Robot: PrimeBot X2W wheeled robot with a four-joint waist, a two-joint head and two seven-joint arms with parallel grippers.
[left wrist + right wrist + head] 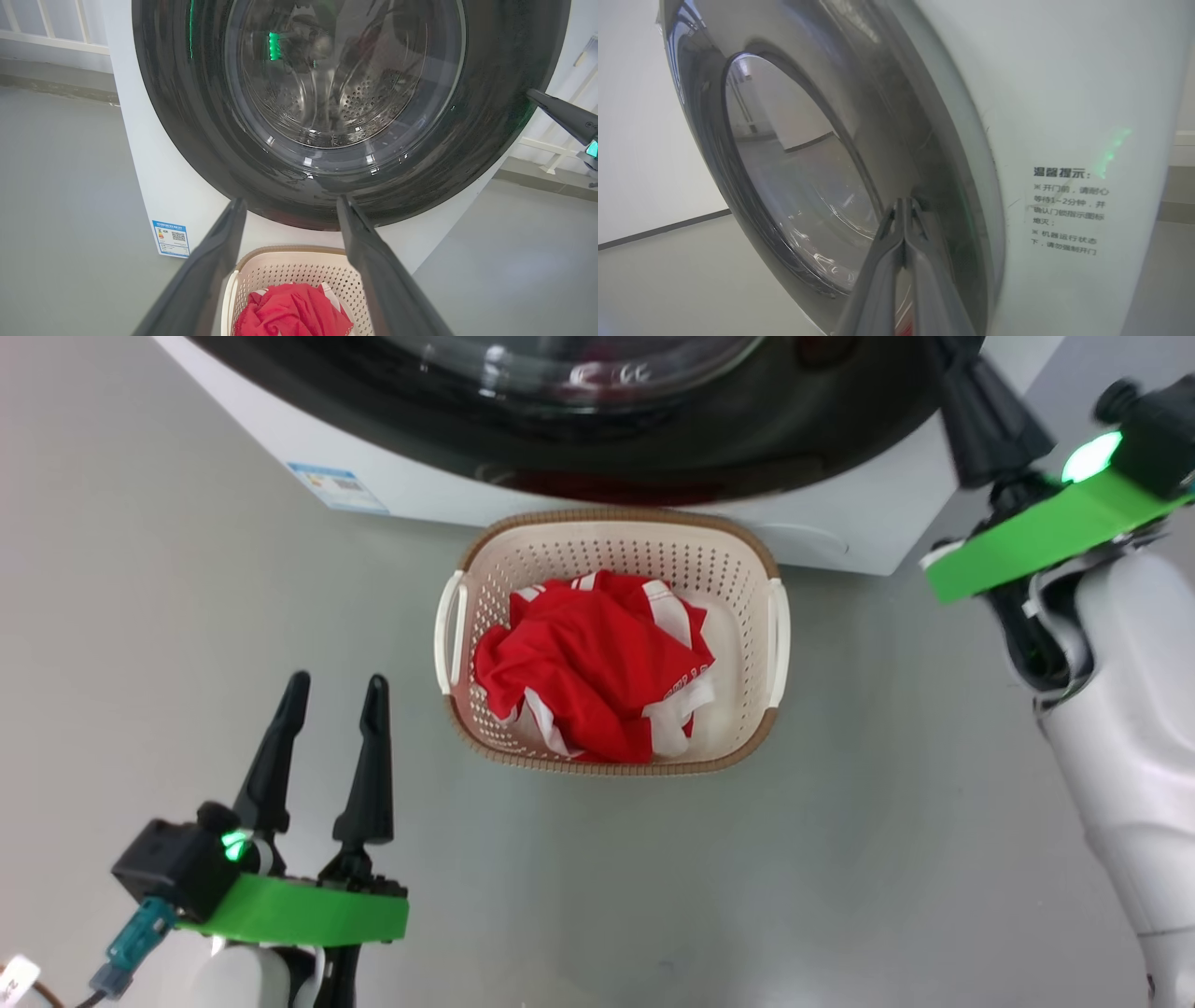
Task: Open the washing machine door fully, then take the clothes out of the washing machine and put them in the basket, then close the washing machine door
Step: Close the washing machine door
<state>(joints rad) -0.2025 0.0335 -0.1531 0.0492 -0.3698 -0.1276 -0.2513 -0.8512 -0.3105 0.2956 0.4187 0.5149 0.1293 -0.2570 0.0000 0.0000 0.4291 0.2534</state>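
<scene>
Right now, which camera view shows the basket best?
The head view: the whole basket is seen from above, with the clothes inside. The left wrist view gives its far rim and part of the inside, cut off below. The right wrist view faces the washing machine door.

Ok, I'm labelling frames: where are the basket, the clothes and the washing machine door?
basket [607, 514], head view, far brown rim
clothes [588, 663], head view, middle of red fabric
washing machine door [187, 116], left wrist view, black rim
</scene>
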